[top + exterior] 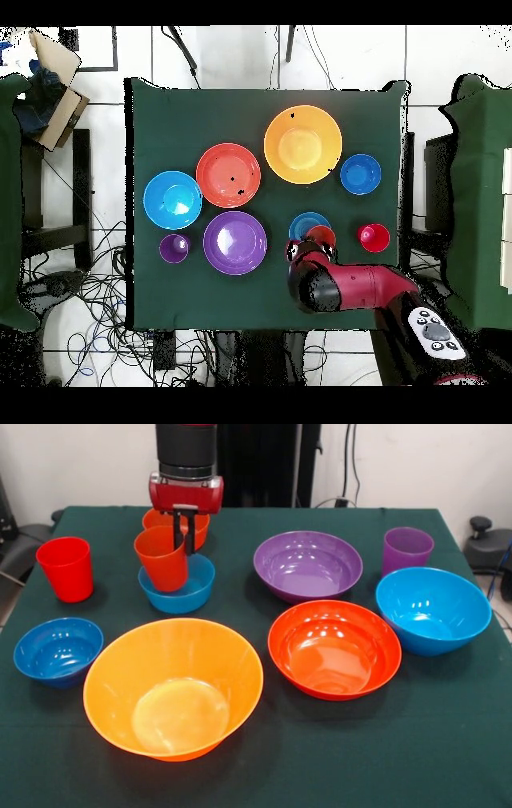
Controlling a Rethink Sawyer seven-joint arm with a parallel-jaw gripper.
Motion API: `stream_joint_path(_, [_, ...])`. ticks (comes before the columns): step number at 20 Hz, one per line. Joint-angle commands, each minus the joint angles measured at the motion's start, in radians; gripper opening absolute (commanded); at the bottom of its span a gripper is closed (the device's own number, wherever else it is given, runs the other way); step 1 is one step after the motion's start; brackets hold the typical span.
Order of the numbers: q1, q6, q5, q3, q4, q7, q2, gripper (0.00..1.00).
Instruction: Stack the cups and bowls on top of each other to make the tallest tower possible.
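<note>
- The claw [185,532] is pinching the rim of the orange-red cup [162,557], one finger inside and one outside. The cup hangs a bit tilted, with its bottom down in the small light blue bowl [178,586], upper left of the front view.
- Looks to me like the step in hand is dropping that cup into the small bowl, or lifting it back out. Can't tell which from one shot.
- Nothing is really stacked yet. The big yellow-orange bowl [174,687] sits empty at lower centre, so the base of the tower still needs filling.
- Next move probably wants the cup let go upright so it doesn't tip on the curved bottom.
- Right behind the claw is the small orange bowl [175,525], nearly touching, so a bump is possible.
- Also on the table [448,760]: red cup [66,568] far left, dark blue bowl [58,650] below it, purple bowl [307,565], purple cup [407,550], red-orange bowl [334,648], large light blue bowl [432,610]. All apart, none blocking.
</note>
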Motion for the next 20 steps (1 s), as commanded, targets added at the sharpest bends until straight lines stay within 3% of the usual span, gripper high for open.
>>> stream_joint_path(1, [-0.017,0.045,-0.037,0.108,-0.017,0.005,0.009,0.00])
stream_joint_path(20, [0.004,0.058,-0.013,0.103,0.009,0.030,-0.002,0.00])
